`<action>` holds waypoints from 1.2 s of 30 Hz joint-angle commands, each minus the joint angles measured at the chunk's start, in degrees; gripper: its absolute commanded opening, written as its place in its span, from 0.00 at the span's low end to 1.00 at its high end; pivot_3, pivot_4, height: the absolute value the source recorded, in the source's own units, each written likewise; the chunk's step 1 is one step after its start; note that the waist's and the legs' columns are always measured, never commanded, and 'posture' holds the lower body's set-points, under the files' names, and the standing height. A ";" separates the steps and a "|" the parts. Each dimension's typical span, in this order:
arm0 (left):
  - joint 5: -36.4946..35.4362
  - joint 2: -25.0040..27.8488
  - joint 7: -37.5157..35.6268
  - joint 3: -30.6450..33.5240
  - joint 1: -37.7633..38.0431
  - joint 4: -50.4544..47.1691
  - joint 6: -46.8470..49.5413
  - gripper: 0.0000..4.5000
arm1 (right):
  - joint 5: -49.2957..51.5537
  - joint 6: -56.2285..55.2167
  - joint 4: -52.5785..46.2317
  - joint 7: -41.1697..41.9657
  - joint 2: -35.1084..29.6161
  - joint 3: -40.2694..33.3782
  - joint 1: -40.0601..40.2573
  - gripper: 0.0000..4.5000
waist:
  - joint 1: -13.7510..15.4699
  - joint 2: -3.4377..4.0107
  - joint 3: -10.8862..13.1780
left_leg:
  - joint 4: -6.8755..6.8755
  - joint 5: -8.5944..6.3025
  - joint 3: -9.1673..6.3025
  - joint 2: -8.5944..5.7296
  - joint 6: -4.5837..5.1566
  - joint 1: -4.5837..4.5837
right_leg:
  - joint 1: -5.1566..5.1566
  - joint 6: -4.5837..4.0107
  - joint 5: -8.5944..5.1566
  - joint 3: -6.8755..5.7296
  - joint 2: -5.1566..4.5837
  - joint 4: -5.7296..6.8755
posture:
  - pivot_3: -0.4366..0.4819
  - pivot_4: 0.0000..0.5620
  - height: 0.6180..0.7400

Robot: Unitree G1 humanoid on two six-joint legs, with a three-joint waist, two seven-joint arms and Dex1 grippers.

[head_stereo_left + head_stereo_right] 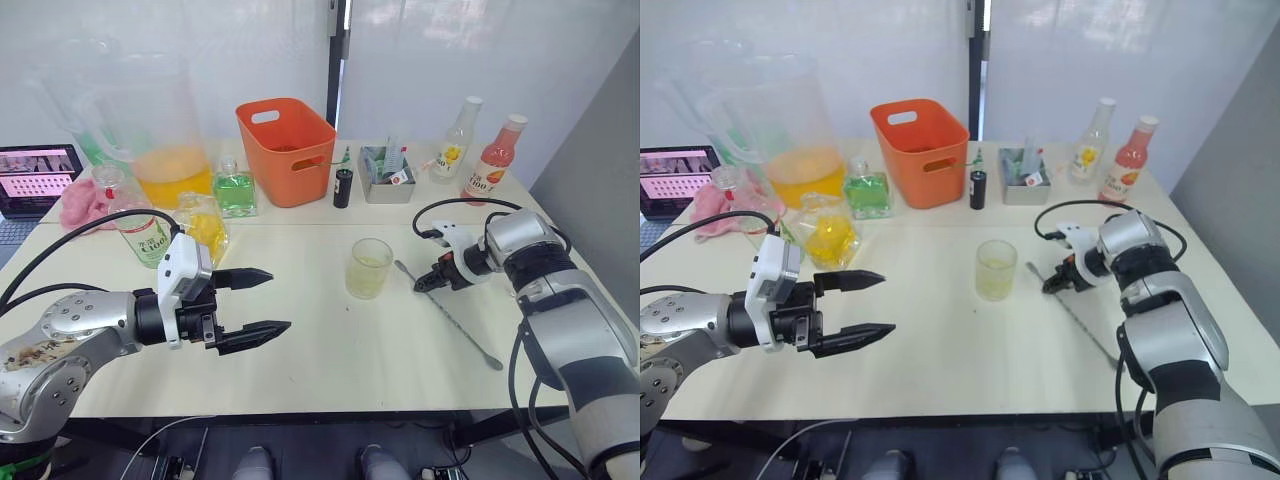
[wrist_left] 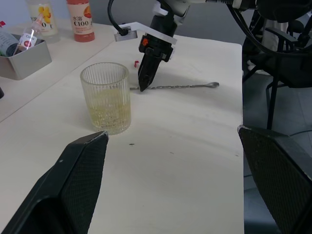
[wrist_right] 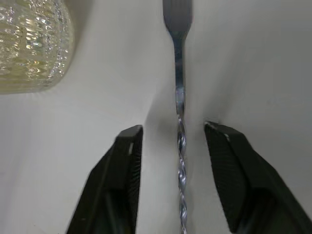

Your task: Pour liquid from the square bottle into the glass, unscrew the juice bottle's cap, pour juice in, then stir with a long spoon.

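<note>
A ribbed glass holding pale yellow liquid stands mid-table. Just to its right lies the long spoon, flat on the table and running toward the front edge. My right gripper is lowered onto the spoon's far end and is open, with one finger on each side of the twisted handle. My left gripper hovers open and empty left of the glass. The square bottle of green liquid and a yellow juice bottle stand at the back left.
At the back are an orange basket, a big pitcher of orange liquid, a grey tray, a small black bottle and two capped bottles. A green-labelled bottle, pink cloth and laptop sit left.
</note>
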 commanded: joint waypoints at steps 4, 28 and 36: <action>4.44 0.19 -1.72 1.09 0.21 3.43 -4.98 1.00 | 1.46 -2.27 -12.49 4.82 -7.52 -4.84 0.72 1.00 | -0.01 0.01 0.01 | -0.09 -0.01 0.02 0.00 0.00 -0.04 | -0.07 0.02 0.01 0.00 -0.01 -0.03 | 0.48 0.27 0.99; 27.36 -5.37 8.29 9.09 13.44 20.97 -22.46 1.00 | 27.11 -25.25 -46.61 -11.49 -2.53 -59.64 41.32 1.00 | 1.14 0.07 0.00 | -0.08 -0.02 0.05 0.02 -0.02 0.10 | 0.09 -0.09 -0.03 0.00 -0.02 -0.10 | 0.48 0.27 0.99; 31.51 -9.14 10.27 12.04 17.26 28.94 -32.92 1.00 | 19.97 -51.53 -40.37 -3.23 -5.44 -56.35 58.17 1.00 | 1.35 -0.04 -0.13 | -0.07 -0.03 0.15 0.01 -0.02 0.13 | 0.14 -0.14 -0.15 0.03 -0.10 -0.18 | 0.48 0.27 0.99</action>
